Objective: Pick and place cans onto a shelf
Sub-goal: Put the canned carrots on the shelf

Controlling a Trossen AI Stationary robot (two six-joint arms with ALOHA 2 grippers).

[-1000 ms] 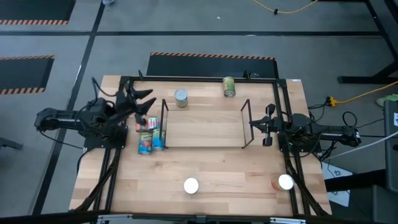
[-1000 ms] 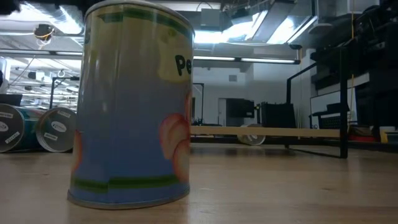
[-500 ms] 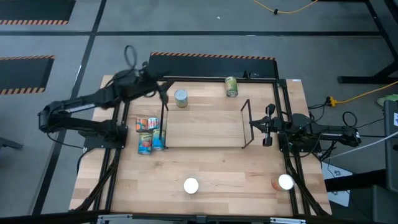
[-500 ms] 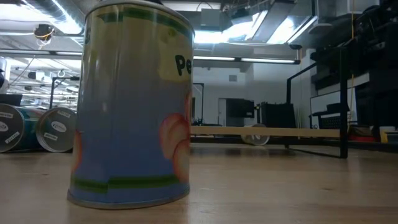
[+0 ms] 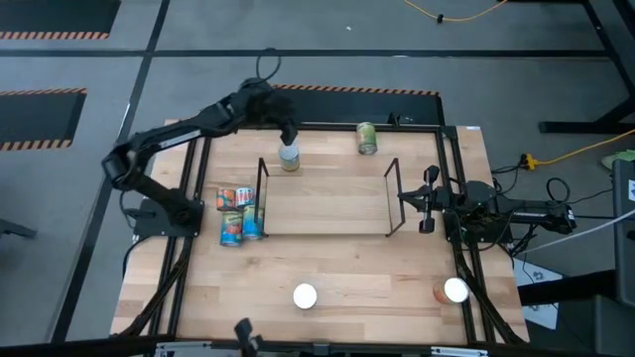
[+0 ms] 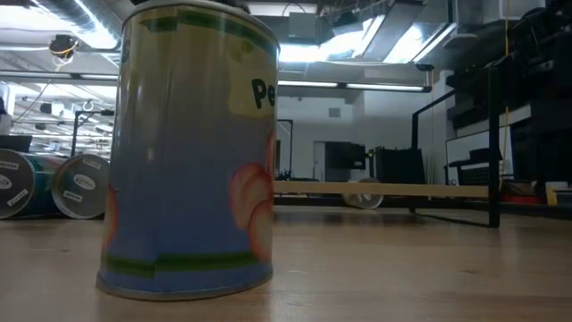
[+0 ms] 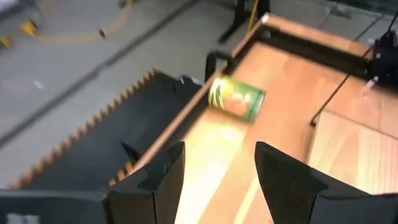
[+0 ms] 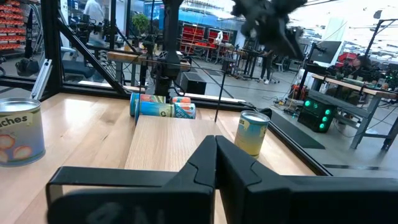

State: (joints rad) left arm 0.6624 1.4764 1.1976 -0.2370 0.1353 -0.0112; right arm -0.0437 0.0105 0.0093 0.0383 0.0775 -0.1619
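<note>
My left gripper (image 5: 289, 136) is open, above the table's far side, over or just beyond an upright silver-topped can (image 5: 289, 157). In the left wrist view its fingers (image 7: 163, 176) frame a green can (image 7: 236, 98) lying on its side near the far edge; this can also shows in the high view (image 5: 366, 138). The black wire shelf (image 5: 327, 235) stands mid-table. Four cans (image 5: 238, 212) lie on their sides at its left end. Two white-topped cans (image 5: 305, 296) (image 5: 455, 291) stand near the front edge. My right gripper (image 5: 427, 203) is shut, at the shelf's right end.
A black frame (image 5: 317, 126) runs round the table's edges. In the low view the front can (image 6: 188, 152) fills the left half. The right wrist view shows the upright can (image 8: 252, 132) and my left arm (image 8: 267, 18) above it.
My left arm has swung from the table's left edge, beside the lying cans, down and toward the far edge and the right, reaching out over the upright silver-topped can. No can has moved.
</note>
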